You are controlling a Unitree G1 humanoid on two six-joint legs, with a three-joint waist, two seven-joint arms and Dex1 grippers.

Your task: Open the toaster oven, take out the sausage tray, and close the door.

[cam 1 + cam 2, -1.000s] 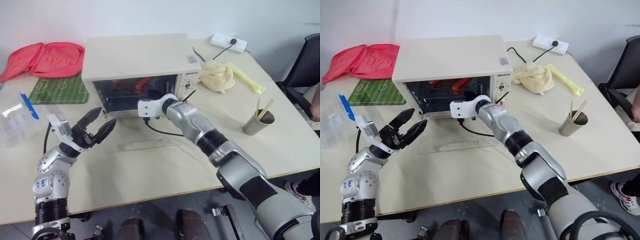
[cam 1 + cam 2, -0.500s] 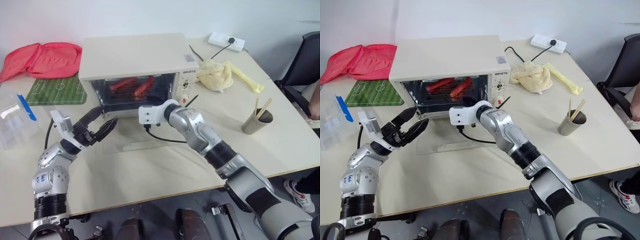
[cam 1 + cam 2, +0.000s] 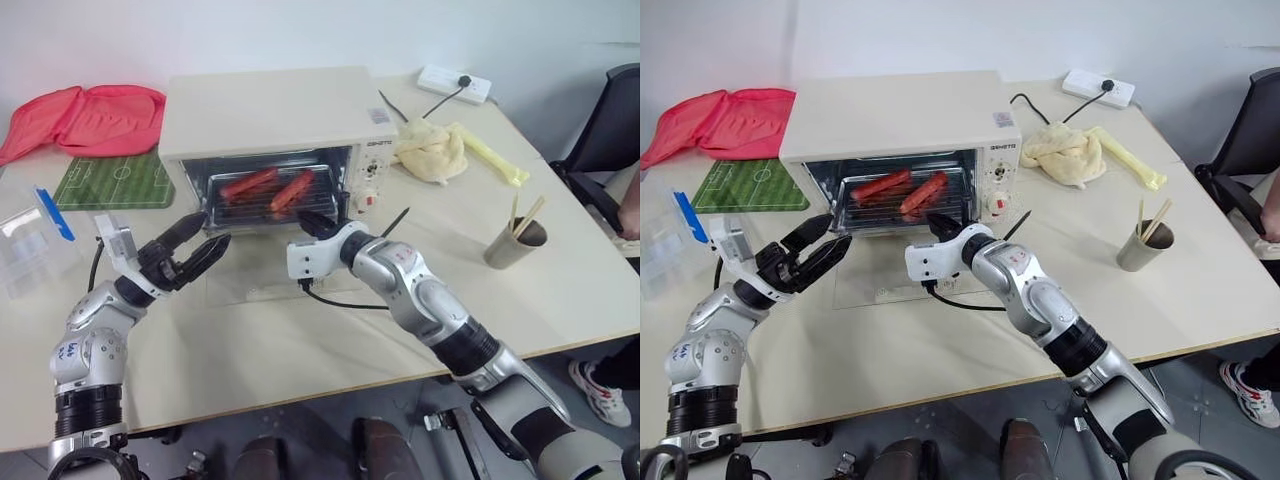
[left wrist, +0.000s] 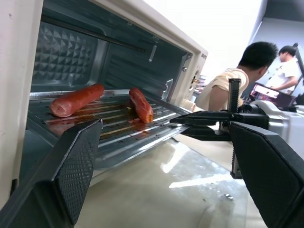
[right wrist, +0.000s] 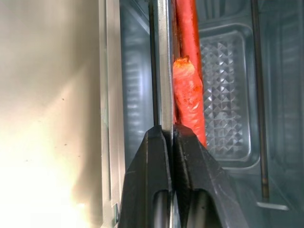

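Note:
The cream-white toaster oven [image 3: 270,110] stands at the back of the table with its glass door [image 3: 880,285] folded down flat in front of it. The silver sausage tray [image 4: 118,135] juts partly out of the opening and carries two red sausages [image 3: 248,184]. My right gripper [image 3: 308,222] is shut on the tray's front rim [image 5: 164,71], near the rim's right end. My left gripper [image 3: 208,232] hovers open just left of the tray's front corner, above the door, with nothing between its fingers [image 4: 78,166].
A red cloth [image 3: 90,115] and a green field mat [image 3: 115,180] lie left of the oven. A clear box with a blue clip [image 3: 35,235] sits at the left edge. A cream cloth [image 3: 435,150], a power strip [image 3: 455,85] and a cup with sticks [image 3: 515,243] are on the right. A person [image 4: 237,71] sits beyond.
My right gripper has drawn back toward me with the tray's rim in it, sliding the tray and sausages partly out of the oven. My left gripper stayed in place, its wrist turned slightly.

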